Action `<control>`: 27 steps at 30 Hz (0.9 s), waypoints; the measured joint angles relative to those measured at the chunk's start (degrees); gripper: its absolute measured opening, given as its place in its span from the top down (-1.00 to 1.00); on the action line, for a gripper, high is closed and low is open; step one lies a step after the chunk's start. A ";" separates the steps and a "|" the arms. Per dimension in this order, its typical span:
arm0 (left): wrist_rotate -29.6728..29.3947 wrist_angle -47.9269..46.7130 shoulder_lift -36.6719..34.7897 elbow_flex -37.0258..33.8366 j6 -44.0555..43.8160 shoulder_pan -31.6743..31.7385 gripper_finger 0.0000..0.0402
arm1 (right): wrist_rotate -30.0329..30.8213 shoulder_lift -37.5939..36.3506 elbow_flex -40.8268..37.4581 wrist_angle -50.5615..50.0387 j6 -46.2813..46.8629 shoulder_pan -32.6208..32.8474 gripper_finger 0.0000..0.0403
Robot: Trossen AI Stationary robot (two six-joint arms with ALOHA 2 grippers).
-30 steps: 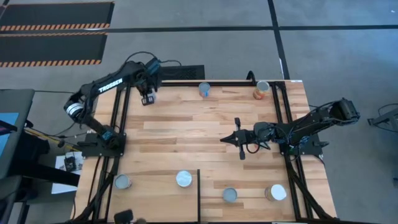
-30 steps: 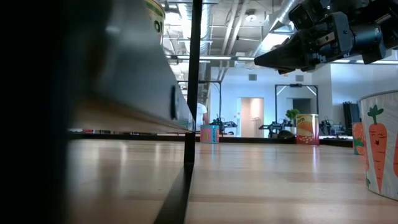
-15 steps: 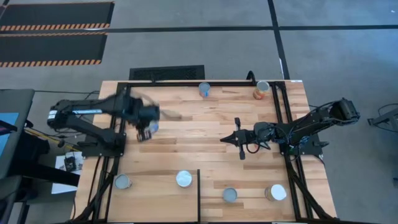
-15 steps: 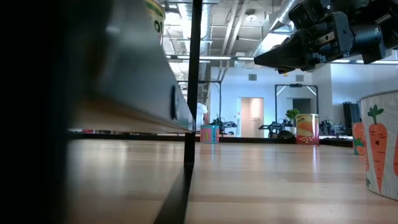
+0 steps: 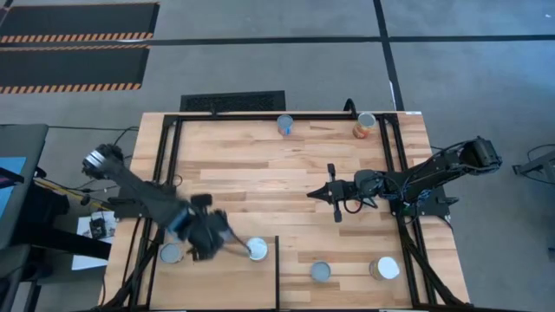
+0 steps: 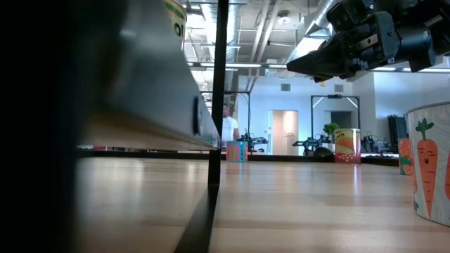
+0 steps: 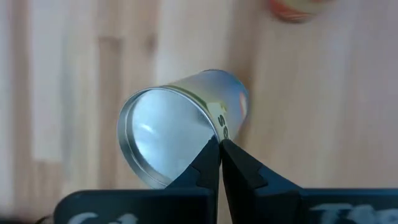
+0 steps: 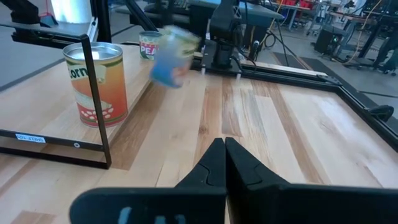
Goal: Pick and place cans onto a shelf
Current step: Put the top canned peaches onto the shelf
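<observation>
My left gripper (image 5: 206,237) hangs over the near left of the table, shut on a silver-topped can (image 7: 177,137) with a blue label, which shows blurred in the right wrist view (image 8: 170,61). My right gripper (image 5: 310,194) waits shut over the table's middle, pointing left, with nothing in it. An orange-labelled can (image 8: 96,84) and another can (image 8: 149,43) stand upright on the pale shelf (image 8: 31,102). Several cans (image 5: 257,250) (image 5: 321,271) (image 5: 386,269) stand along the near side. Two more (image 5: 285,124) (image 5: 365,126) stand at the far edge. My left gripper pinches the can's top rim (image 7: 210,129) at one side between its two fingertips (image 7: 231,160). The fingers come from above, pointing steeply down. The can hangs tilted below them, clear of the wood, with its silver top turned up toward the wrist.
Black metal bars (image 5: 277,269) frame the table and the shelf, and one upright (image 6: 221,91) stands close to the low camera. A carrot-printed can (image 6: 429,169) stands near the front right. A person (image 6: 228,128) stands in the room far behind.
My left gripper has swung from the table's far left corner toward the near edge, turning about as it went, carrying the can clear of the wood. It has stayed shut. A person has come further into sight in the room behind.
</observation>
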 joint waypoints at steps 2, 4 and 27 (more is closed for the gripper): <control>0.12 -0.16 3.57 2.72 0.07 -1.38 1.00 | 0.00 0.00 0.00 0.00 0.01 0.00 0.96; 0.28 -0.13 6.77 6.17 0.44 -2.37 1.00 | 0.00 0.00 0.00 0.15 0.05 0.00 0.96; 2.54 0.12 18.71 20.85 -3.77 -5.82 1.00 | -0.15 0.00 0.00 0.58 0.01 0.00 0.96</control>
